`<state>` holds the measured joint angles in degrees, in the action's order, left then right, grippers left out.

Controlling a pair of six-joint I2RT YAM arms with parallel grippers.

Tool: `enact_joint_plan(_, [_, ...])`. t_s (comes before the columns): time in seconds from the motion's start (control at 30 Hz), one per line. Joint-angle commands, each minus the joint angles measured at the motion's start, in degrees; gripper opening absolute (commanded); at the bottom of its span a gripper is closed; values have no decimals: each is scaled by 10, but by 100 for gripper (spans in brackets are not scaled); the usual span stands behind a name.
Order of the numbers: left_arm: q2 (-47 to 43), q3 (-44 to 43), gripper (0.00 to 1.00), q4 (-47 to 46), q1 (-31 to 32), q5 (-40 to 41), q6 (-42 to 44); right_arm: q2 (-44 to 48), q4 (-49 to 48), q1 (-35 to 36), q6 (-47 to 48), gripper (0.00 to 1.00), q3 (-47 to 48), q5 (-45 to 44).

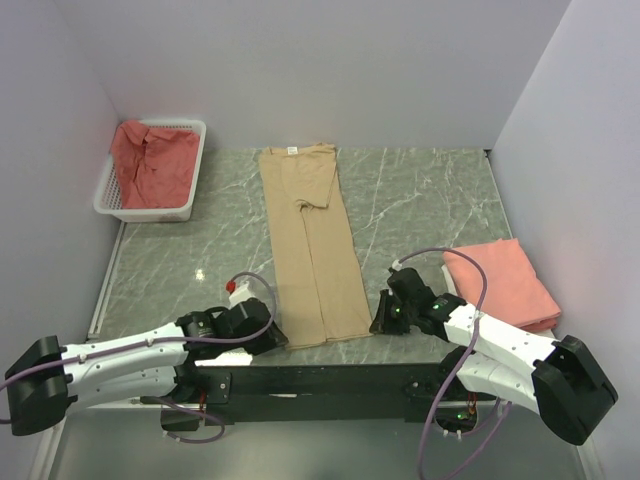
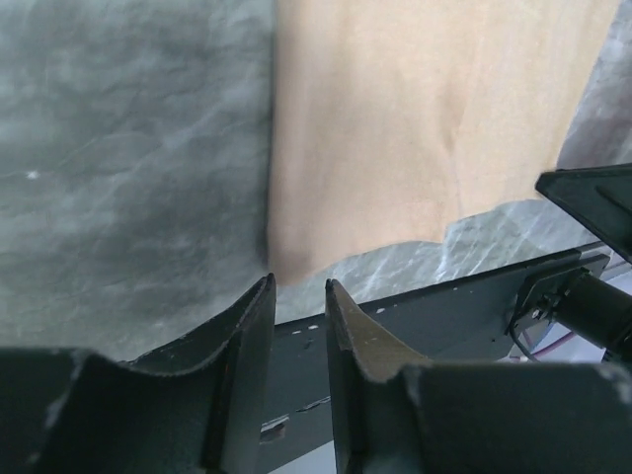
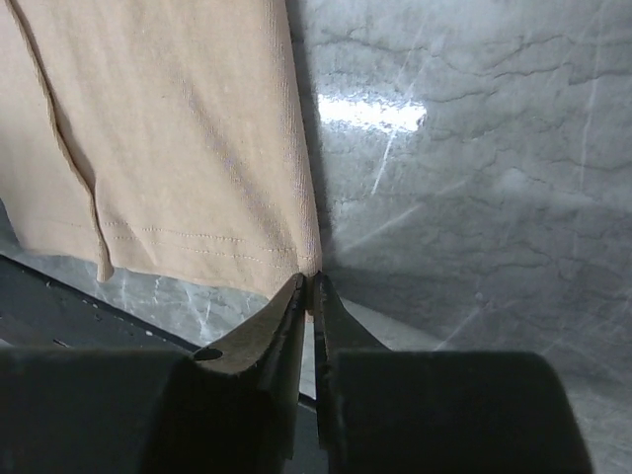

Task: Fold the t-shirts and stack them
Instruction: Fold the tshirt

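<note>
A tan t-shirt (image 1: 310, 250), folded into a long strip, lies flat down the middle of the table; it also shows in the left wrist view (image 2: 415, 128) and the right wrist view (image 3: 168, 128). My left gripper (image 1: 270, 336) sits at the shirt's near left corner. Its jaws (image 2: 299, 286) stand a little apart with nothing between them, and the corner lies just past the tips. My right gripper (image 1: 378, 322) is at the near right corner, and its jaws (image 3: 308, 281) are shut on the hem corner. A folded salmon t-shirt (image 1: 505, 283) lies at the right.
A white basket (image 1: 140, 212) at the back left holds a crumpled red shirt (image 1: 150, 160). A black base plate (image 1: 330, 380) runs along the table's near edge, just on the near side of both grippers. White walls close in the left, back and right.
</note>
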<state>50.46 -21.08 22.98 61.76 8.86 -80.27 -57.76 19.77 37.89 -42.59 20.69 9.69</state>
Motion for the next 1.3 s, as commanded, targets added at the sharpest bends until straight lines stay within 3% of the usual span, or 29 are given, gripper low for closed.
enact_joint_plan(0.0, [-10, 26, 33, -14, 4, -15, -39, 4, -4, 10, -10, 13, 9, 7])
enact_joint_plan(0.23, [40, 43, 35, -79, 4, -25, -51, 2, -1, 15, -15, 7, 17, 11])
enact_joint_plan(0.67, [46, 75, 30, -90, 4, -6, -77, 9, -1, 18, -22, 4, 19, 14])
enact_joint_plan(0.77, [54, 69, 21, -90, 4, -6, -70, 16, -2, 20, -27, 2, 20, 19])
enact_joint_plan(0.8, [55, 66, 7, -90, 4, -7, -57, 19, 2, 22, -29, 1, 21, 19])
enact_joint_plan(0.83, [59, 56, 1, -89, 4, -9, -48, 22, 4, 24, -31, 1, 23, 19])
enact_joint_plan(0.87, [61, 50, 1, -89, 4, -17, -37, 30, 7, 25, -33, 0, 23, 22])
enact_joint_plan(1.0, [61, 20, 1, -36, 7, -28, 8, 64, 29, 39, -55, 0, 22, 21])
enact_joint_plan(1.27, [-46, -20, 1, 92, 26, -37, 25, 168, 86, 96, -100, 0, 15, 9])
